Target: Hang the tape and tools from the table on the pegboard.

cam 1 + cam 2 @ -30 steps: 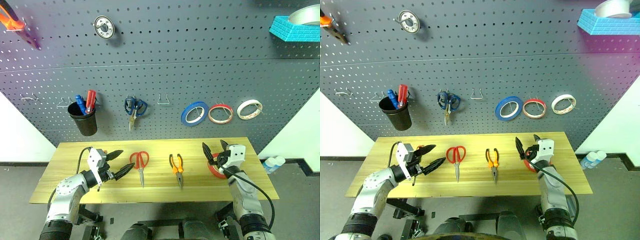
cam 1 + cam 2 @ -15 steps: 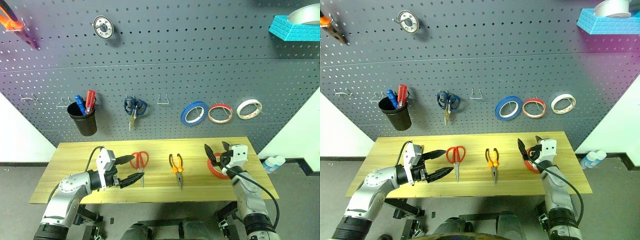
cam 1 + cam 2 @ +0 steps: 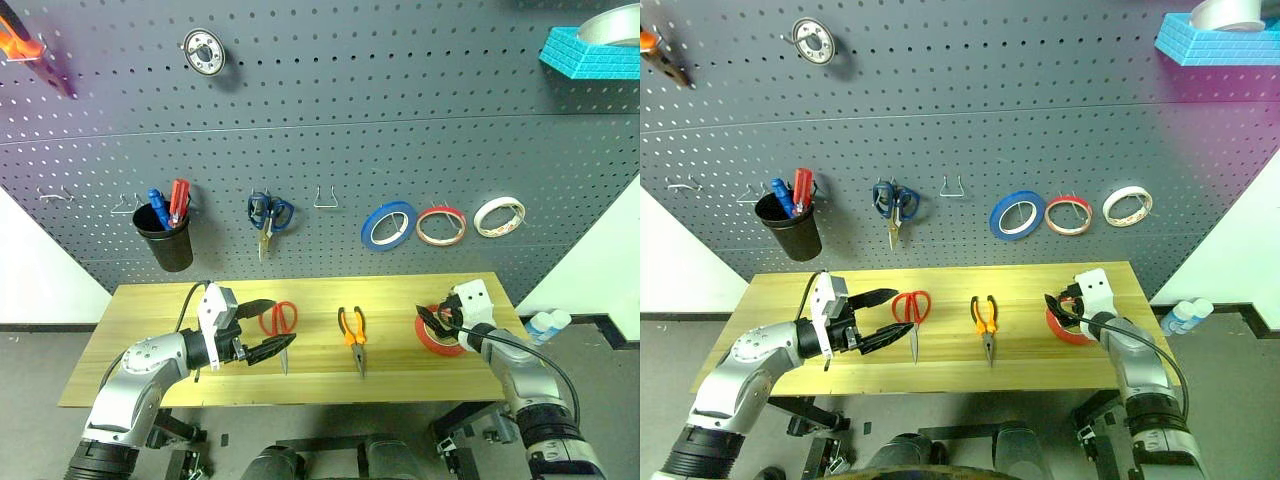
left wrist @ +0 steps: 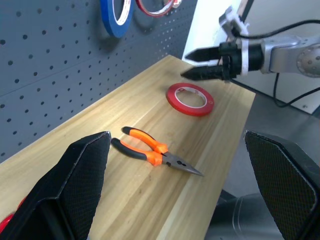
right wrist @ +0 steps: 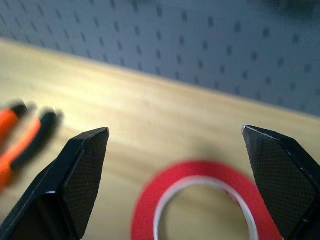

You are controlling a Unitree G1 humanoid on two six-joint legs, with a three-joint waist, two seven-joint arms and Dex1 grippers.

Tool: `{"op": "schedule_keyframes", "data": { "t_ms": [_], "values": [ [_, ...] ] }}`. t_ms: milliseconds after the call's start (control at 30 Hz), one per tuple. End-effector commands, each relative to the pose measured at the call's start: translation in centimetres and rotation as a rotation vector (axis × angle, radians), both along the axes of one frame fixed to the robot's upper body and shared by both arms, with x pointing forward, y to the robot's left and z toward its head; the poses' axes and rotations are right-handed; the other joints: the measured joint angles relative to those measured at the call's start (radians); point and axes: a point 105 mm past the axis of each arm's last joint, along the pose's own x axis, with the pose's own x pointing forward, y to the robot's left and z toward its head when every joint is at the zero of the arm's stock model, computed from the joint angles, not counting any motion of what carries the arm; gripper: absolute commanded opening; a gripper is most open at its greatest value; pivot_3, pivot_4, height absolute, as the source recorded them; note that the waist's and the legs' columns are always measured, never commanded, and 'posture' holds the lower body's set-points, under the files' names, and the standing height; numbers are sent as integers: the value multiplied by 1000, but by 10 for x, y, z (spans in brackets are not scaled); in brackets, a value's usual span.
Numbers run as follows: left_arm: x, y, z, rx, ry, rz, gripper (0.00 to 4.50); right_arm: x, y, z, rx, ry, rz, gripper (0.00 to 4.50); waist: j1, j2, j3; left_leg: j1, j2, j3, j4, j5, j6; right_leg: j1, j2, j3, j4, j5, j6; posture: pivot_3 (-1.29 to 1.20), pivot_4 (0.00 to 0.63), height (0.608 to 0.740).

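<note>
The red tape (image 3: pixel 441 336) lies flat at the right end of the table (image 3: pixel 150 330). My right gripper (image 3: pixel 433 317) hangs open just over its left rim, tilted down; the roll sits between its fingers (image 5: pixel 75 180) in the right wrist view. Red-handled scissors (image 3: pixel 281 322) lie left of centre. My left gripper (image 3: pixel 282 324) is open well above the table, and does not touch them. The orange-and-black pliers (image 3: pixel 352 332) lie mid-table, apart from both grippers. An orange-handled tool (image 3: pixel 20 42) hangs at the top left of the pegboard (image 3: pixel 330 120).
On the pegboard hang a black cup (image 3: pixel 165 238) with blue and red screwdrivers, blue scissors (image 3: pixel 268 215), an empty hook (image 3: pixel 325 198), a blue roll (image 3: pixel 388 225), a thin red-edged roll (image 3: pixel 440 226), a whitish roll (image 3: pixel 498 217) and a turquoise tray (image 3: pixel 590 52).
My left gripper has swung right and up, from the table's left part to the red scissors. My right gripper has tipped downward and shifted right over the red tape.
</note>
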Motion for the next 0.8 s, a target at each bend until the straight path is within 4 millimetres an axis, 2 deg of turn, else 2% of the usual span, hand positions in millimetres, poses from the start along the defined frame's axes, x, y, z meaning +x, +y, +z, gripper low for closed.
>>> {"op": "schedule_keyframes", "data": {
  "t_ms": [33,133,433,733,800],
  "values": [
    [2,-3,15,-12,-41,-7,4457,5,14,13,37,10,98,4500,-1,-1,1,0,0,1,0,0,0,0,0,0,0,0,0,-162,54,740],
    [0,-5,17,-16,-36,-9,4457,4,9,2,-51,60,100,4500,0,-3,3,0,0,1,0,0,0,0,0,1,0,0,0,-158,57,740],
    [-3,-4,17,11,-47,-27,4457,-4,3,-22,-35,245,76,4500,2,-4,10,0,0,2,0,0,0,-1,0,2,0,0,0,-149,66,740],
    [-5,1,11,22,-53,-22,4457,-9,-12,-35,-138,293,68,4500,1,-4,15,0,0,3,0,0,0,-1,0,2,0,0,0,-142,72,740],
    [-5,2,11,26,-58,-22,4457,-12,-10,-38,-148,311,103,4500,1,-5,18,0,0,3,0,0,0,-1,0,2,0,0,0,-142,73,740]
  ]
}}
